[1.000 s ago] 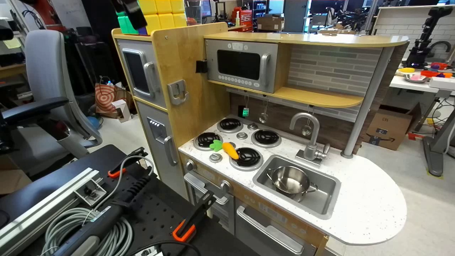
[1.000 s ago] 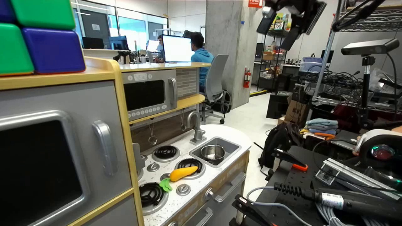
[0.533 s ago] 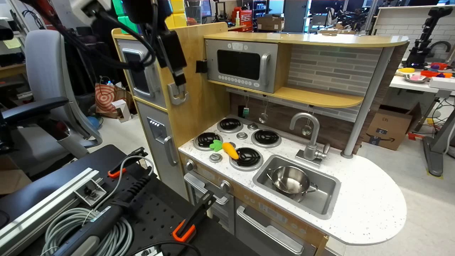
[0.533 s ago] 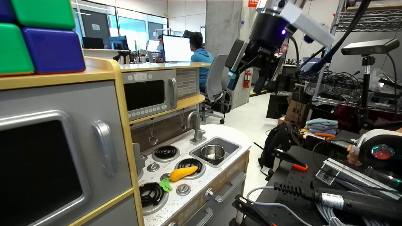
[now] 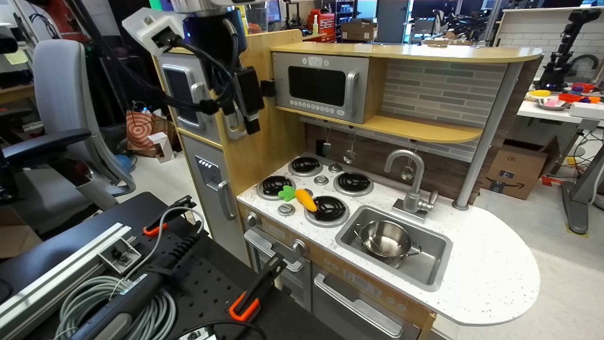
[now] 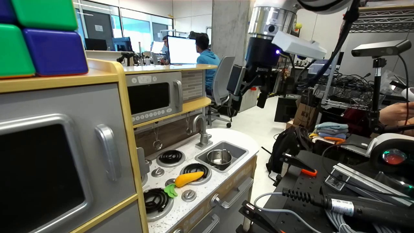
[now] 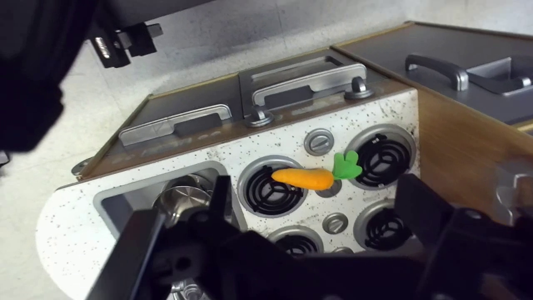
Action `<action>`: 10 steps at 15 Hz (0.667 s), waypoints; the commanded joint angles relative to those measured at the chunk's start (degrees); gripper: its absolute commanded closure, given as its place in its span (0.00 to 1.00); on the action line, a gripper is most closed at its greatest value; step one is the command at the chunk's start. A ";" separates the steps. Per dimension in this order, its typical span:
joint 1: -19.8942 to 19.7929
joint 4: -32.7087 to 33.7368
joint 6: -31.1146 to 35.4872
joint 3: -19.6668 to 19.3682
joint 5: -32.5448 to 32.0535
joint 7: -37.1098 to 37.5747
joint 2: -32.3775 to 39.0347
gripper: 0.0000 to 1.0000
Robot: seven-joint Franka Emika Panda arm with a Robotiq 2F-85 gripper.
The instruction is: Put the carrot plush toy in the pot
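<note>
gripper (image 6: 248, 106): it hung in the air, well apart from everything on the countertop (image 5: 495, 264), its two fingers (image 7: 416, 206) spread wide from each other.
carrot plush toy (image 7: 306, 178): it lay on its side across the cooking end of the countertop; in the wrist view it showed between the spread fingers, well beyond their tips.
green leafy end (image 5: 286, 192): it lay at the rim of the front burner (image 5: 275, 185) beside the tall wooden panel (image 5: 255, 160).
orange tip (image 5: 311, 206): it reached over the other front burner (image 5: 329, 211), the one nearer the sink (image 5: 427, 264).
knob (image 5: 286, 209): it sat just beside the toy, towards the front edge; a second one was partly hidden by the orange body.
pot (image 5: 386, 238): shiny, silver and open-mouthed, it stood in the sink, well apart from the toy.
faucet (image 5: 411, 186): it rose behind the sink, its spout curved over.
microwave (image 5: 321, 85): grey with a dark window, it sat above the back of the countertop.
person (image 6: 207, 58): in an exterior view, someone in a blue hoodie sat by a bright monitor (image 6: 182, 49), near a concrete column (image 6: 228, 29).
</note>
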 commanded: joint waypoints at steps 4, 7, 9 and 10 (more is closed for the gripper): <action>-3.39 3.51 -14.30 -1.92 -12.46 -12.78 -1.20 0.00; -4.58 4.20 -16.34 -1.55 -21.00 -14.51 -0.51 0.00; -4.76 4.72 -16.92 -1.45 -26.00 -16.04 0.15 0.00; -4.81 4.67 -16.34 -1.38 -28.71 -16.61 0.43 0.00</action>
